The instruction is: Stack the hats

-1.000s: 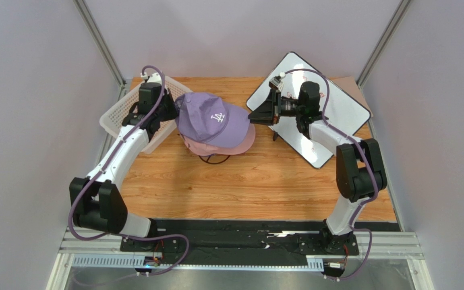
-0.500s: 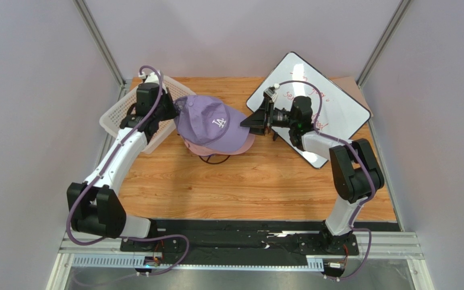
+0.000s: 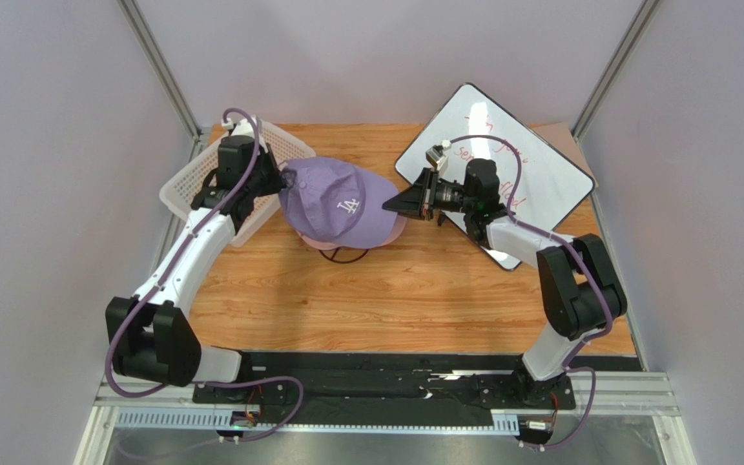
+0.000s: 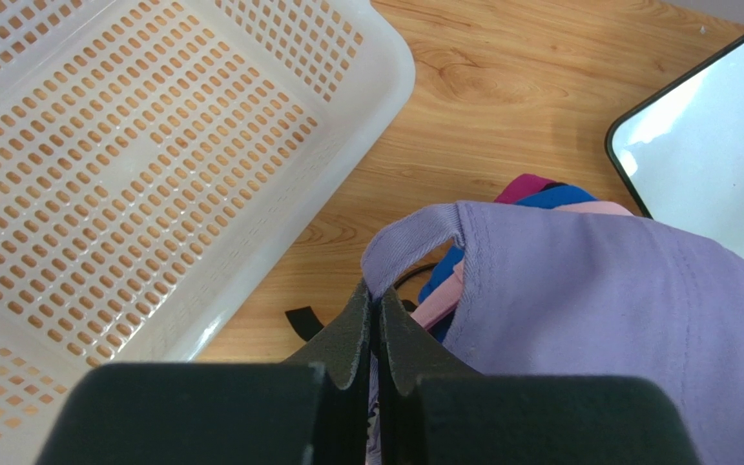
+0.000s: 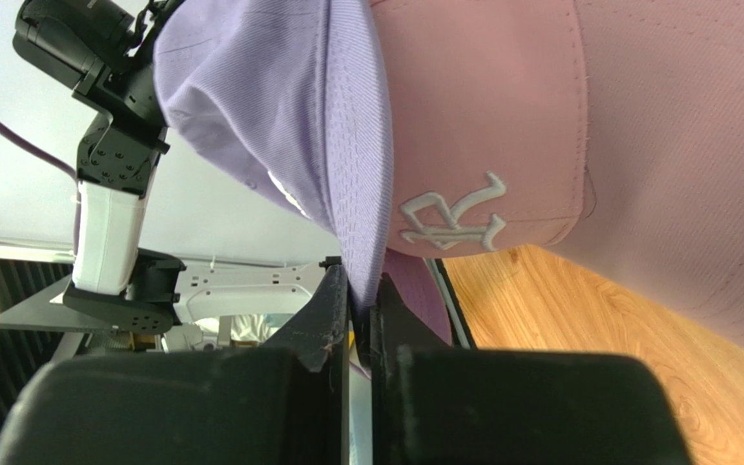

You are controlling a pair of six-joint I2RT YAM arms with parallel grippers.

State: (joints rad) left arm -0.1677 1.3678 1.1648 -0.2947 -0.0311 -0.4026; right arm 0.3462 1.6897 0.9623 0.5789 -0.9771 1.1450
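Observation:
A lavender hat with a white logo sits on top of the pile of hats at the table's middle back. Under it shows the light pink hat. Edges of a blue hat and a magenta hat peek out behind. My left gripper is shut on the lavender hat's back strap. My right gripper is shut on the lavender hat's brim. The stand under the pile shows only as a black wire loop.
A white mesh basket stands at the back left, right behind my left arm. A whiteboard lies at the back right under my right arm. Bare wooden table stretches in front of the pile.
My right gripper moved left to the brim and shut on it. The lavender hat shifted left and settled lower over the pink one, with my left gripper holding on throughout.

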